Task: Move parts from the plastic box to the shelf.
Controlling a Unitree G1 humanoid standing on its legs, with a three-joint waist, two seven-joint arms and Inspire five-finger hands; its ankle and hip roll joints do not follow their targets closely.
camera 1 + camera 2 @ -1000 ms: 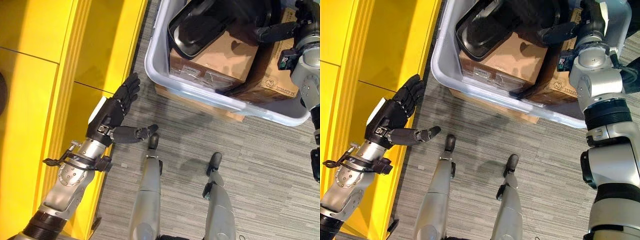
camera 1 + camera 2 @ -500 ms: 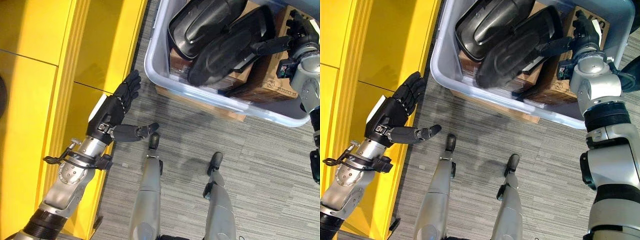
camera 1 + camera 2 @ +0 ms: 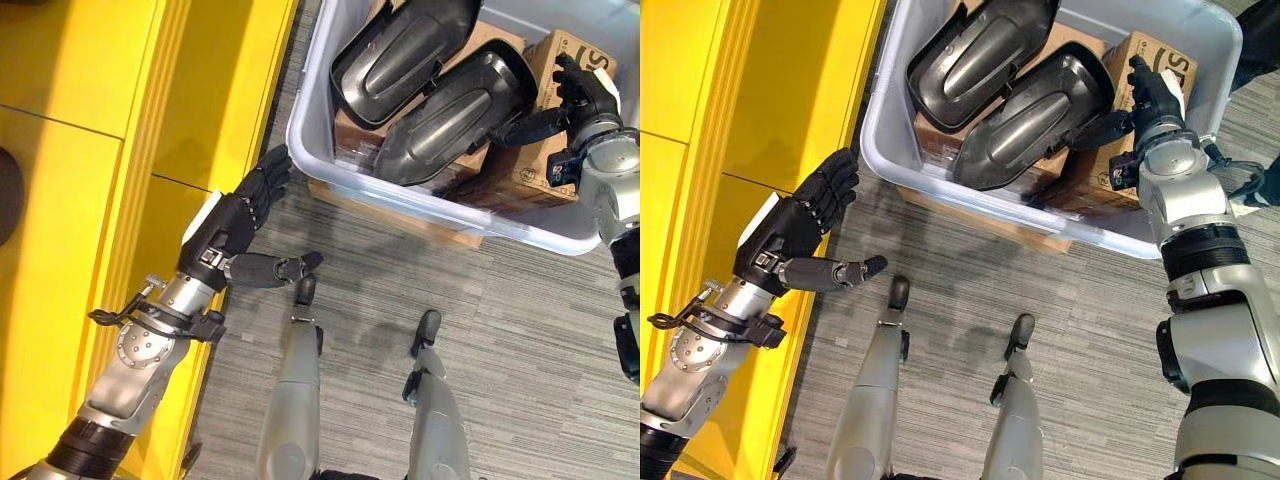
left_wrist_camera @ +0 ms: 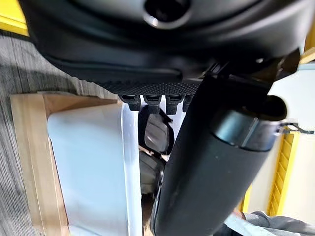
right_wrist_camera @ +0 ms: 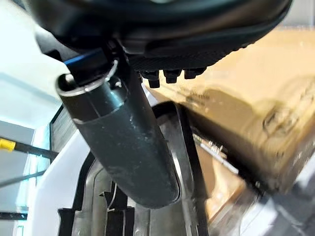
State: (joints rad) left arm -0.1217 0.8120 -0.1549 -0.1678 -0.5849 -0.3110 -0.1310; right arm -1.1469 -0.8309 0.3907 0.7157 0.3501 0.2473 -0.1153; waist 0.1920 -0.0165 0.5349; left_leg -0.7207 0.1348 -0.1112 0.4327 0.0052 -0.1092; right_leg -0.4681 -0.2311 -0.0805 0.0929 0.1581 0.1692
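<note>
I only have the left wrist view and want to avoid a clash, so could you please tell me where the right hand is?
Observer: The right hand is over the plastic box, above a cardboard carton at the box's right side.
Operator: Is it holding a part?
Observer: It meets the right end of the lower black part; I cannot tell whether it grips it.
Operator: And how does my left hand look from above?
Observer: The left hand is open and empty, between the yellow shelf and the box's near corner.
</note>
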